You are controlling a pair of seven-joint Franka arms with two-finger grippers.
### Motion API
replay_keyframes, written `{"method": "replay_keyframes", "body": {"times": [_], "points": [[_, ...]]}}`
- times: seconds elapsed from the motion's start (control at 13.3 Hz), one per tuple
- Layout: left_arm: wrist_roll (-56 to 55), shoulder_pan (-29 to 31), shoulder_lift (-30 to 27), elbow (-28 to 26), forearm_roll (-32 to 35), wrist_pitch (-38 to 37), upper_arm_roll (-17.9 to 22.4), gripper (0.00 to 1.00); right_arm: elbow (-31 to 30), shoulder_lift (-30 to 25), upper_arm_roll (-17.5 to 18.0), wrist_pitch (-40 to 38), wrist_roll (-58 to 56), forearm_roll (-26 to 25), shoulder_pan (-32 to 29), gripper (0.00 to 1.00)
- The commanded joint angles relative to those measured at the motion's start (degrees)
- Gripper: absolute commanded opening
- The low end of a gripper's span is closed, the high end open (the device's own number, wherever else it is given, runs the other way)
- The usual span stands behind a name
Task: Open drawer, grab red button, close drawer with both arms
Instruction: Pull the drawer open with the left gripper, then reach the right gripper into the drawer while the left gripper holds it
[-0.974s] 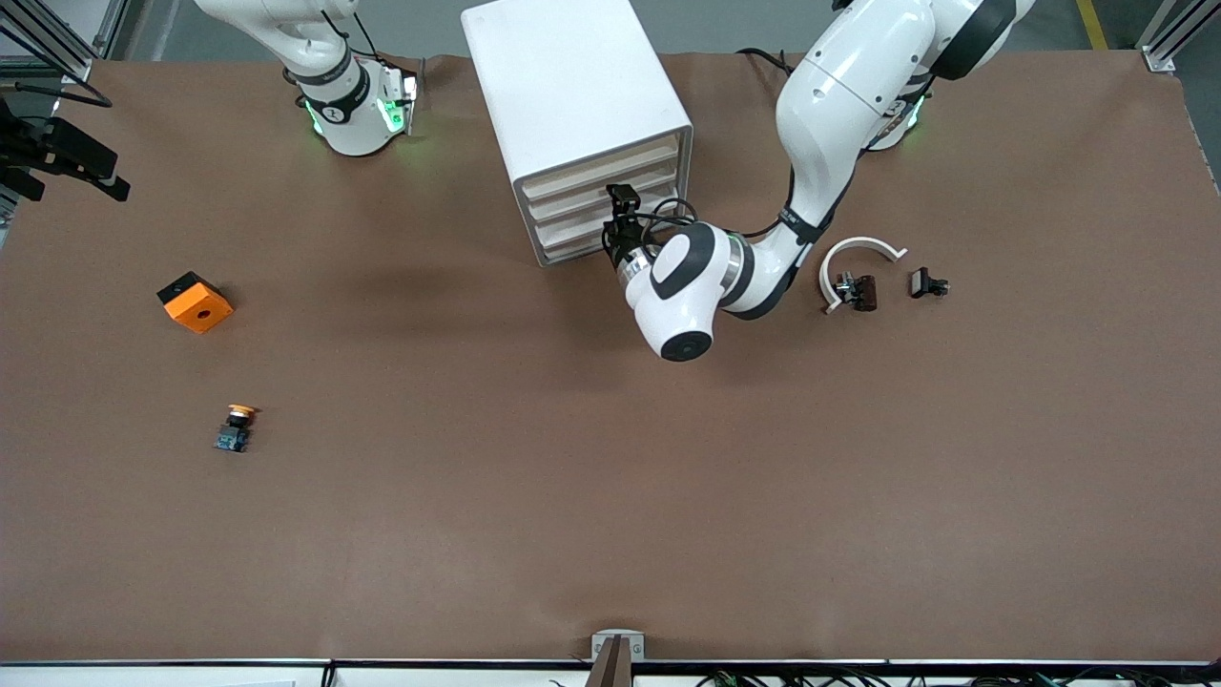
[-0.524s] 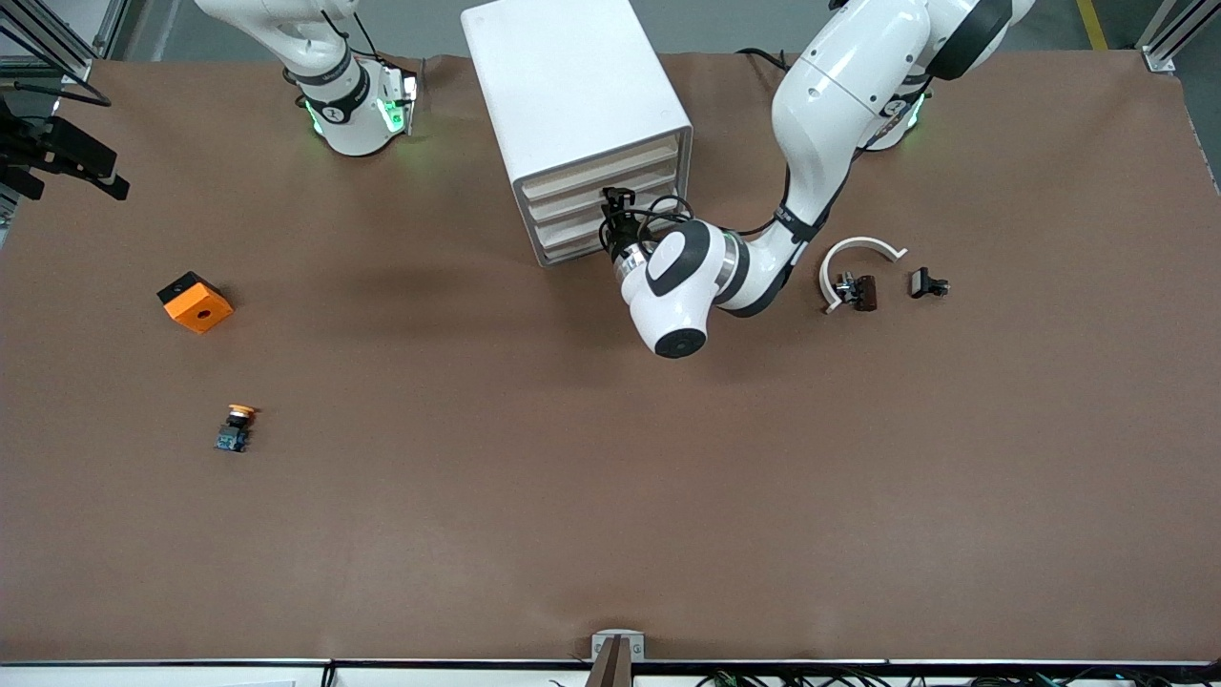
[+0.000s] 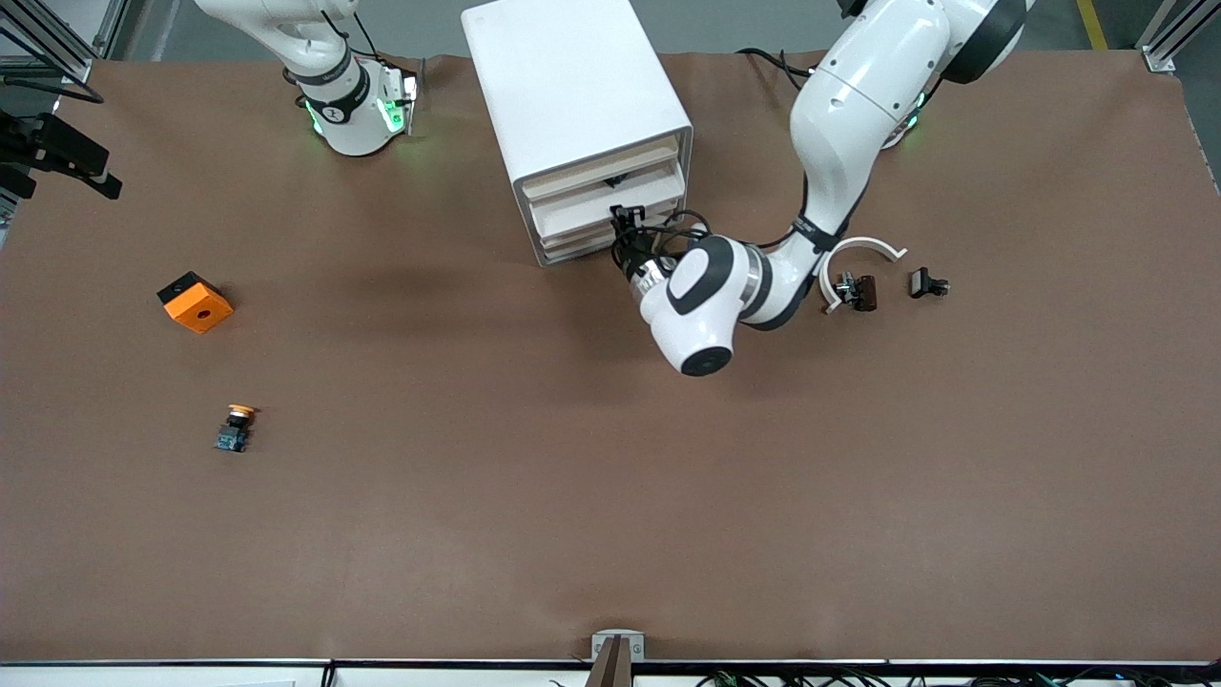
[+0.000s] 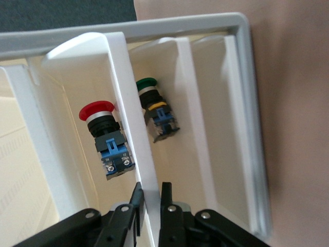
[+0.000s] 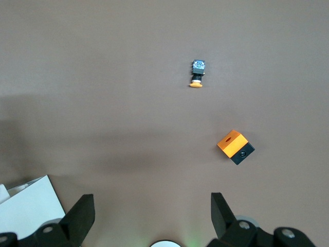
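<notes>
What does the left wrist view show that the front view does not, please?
Only the left wrist view shows the drawer's inside: the red-capped button and a green-capped button in neighbouring compartments, with the left gripper shut on the drawer's front wall.

Only the front view shows the orange cube, the orange-capped button and the white curved piece.

Both show the drawer part-open and the left gripper at it.

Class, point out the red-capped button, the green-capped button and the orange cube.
red-capped button point(image 4: 96, 110): left wrist view, its cap.
green-capped button point(image 4: 146, 83): left wrist view, its cap.
orange cube point(image 3: 197, 308): front view, its top face.
</notes>
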Motion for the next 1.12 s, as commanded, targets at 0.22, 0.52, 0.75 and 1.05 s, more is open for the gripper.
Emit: {"method": "replay_keyframes", "body": {"times": [0.22, 0.52, 0.75, 1.05], "points": [[4.9, 3.8, 3.0, 5.6, 0.2, 1.4, 0.7, 0.00, 3.3, 8.8, 0.4, 0.2, -0.3, -0.9, -1.4, 1.00], [9.3, 6.1, 3.0, 6.2, 0.2, 2.8, 0.6, 0.00, 5.1, 16.7, 0.4, 1.7, -0.4, -1.0, -1.8, 1.00], [10.0, 6.6, 3.1, 6.2, 0.5, 4.7, 0.7, 0.00, 5.2, 18.1, 0.4, 1.5, -0.2, -1.0, -2.0, 1.00], [11.9, 6.9, 3.1, 6.2, 0.3, 4.8, 2.1, 0.12, 4.6, 17.5, 1.0, 0.6, 10.0, 1.3, 0.8, 1.00]]}}
